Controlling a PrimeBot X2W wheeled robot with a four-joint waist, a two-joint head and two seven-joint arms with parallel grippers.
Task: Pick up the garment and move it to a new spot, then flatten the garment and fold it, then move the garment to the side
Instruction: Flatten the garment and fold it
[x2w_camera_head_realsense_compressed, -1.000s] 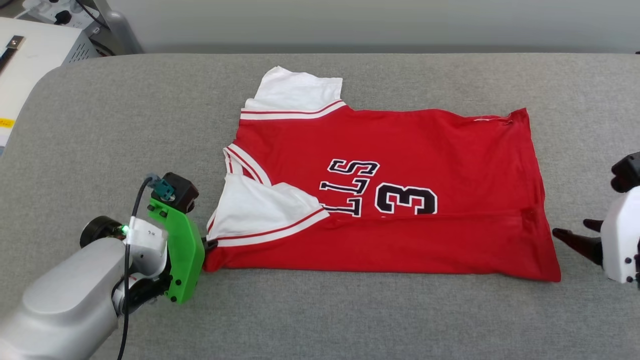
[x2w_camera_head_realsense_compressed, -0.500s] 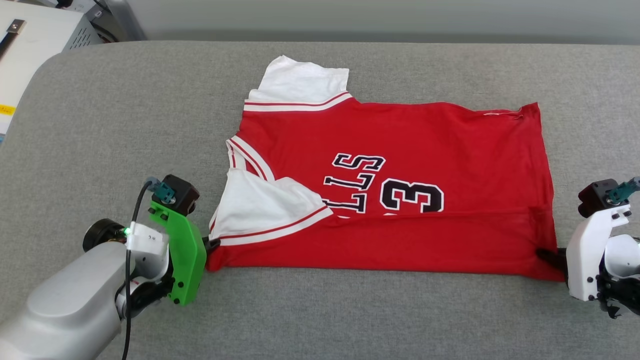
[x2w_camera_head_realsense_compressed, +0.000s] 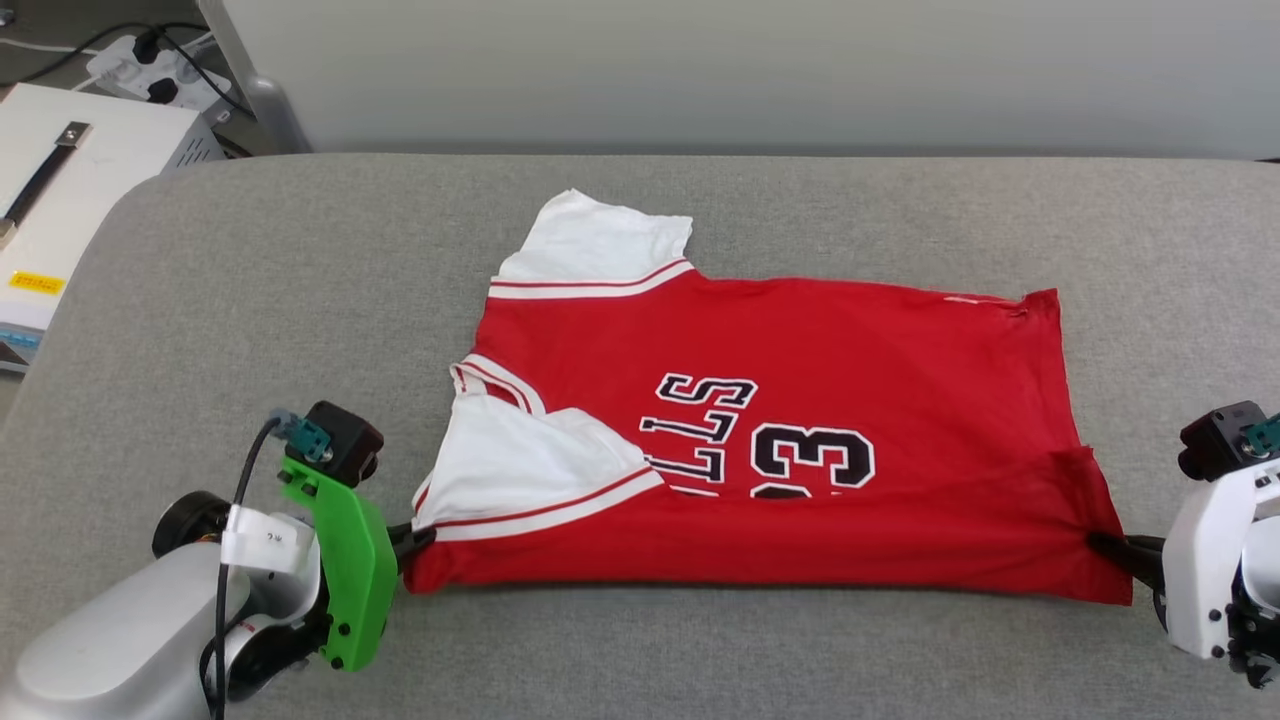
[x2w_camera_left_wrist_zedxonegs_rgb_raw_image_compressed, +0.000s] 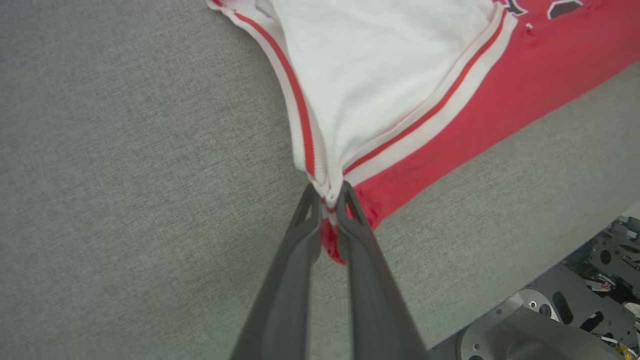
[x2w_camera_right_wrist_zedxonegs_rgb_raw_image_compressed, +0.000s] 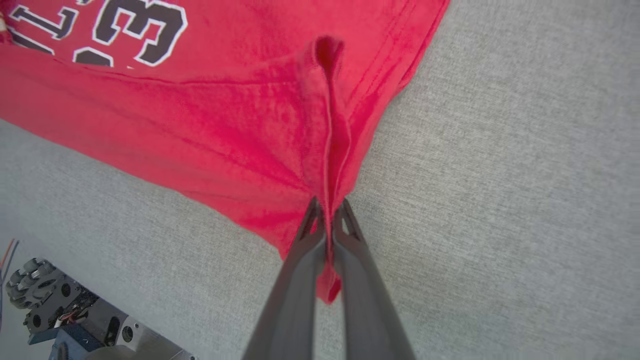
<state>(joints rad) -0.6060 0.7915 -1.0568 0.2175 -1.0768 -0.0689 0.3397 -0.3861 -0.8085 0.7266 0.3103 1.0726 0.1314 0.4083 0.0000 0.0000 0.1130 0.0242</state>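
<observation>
The garment (x2w_camera_head_realsense_compressed: 800, 400), a red jersey with white sleeves, striped trim and black lettering, lies flat across the grey table, its near long edge folded over the number. My left gripper (x2w_camera_head_realsense_compressed: 415, 538) is shut on the garment's near left corner, where the white sleeve meets the red body; the left wrist view shows the fingers pinching that striped trim (x2w_camera_left_wrist_zedxonegs_rgb_raw_image_compressed: 327, 195). At the opposite end my right gripper (x2w_camera_head_realsense_compressed: 1105, 545) is shut on the near right hem corner, and the right wrist view shows red cloth bunched into a ridge (x2w_camera_right_wrist_zedxonegs_rgb_raw_image_compressed: 327, 125) between its fingertips (x2w_camera_right_wrist_zedxonegs_rgb_raw_image_compressed: 327, 207).
The grey padded table (x2w_camera_head_realsense_compressed: 250, 300) has free room left of the garment and along its near edge. A white box (x2w_camera_head_realsense_compressed: 70, 190) and a power strip with cables (x2w_camera_head_realsense_compressed: 150, 70) stand beyond the table's far left corner. The robot's wheeled base (x2w_camera_right_wrist_zedxonegs_rgb_raw_image_compressed: 45, 295) shows below the table edge.
My right gripper came in from the right, reached the near right hem corner and shut on it. The left gripper kept its grip. The head camera tilted, shifting the whole picture.
</observation>
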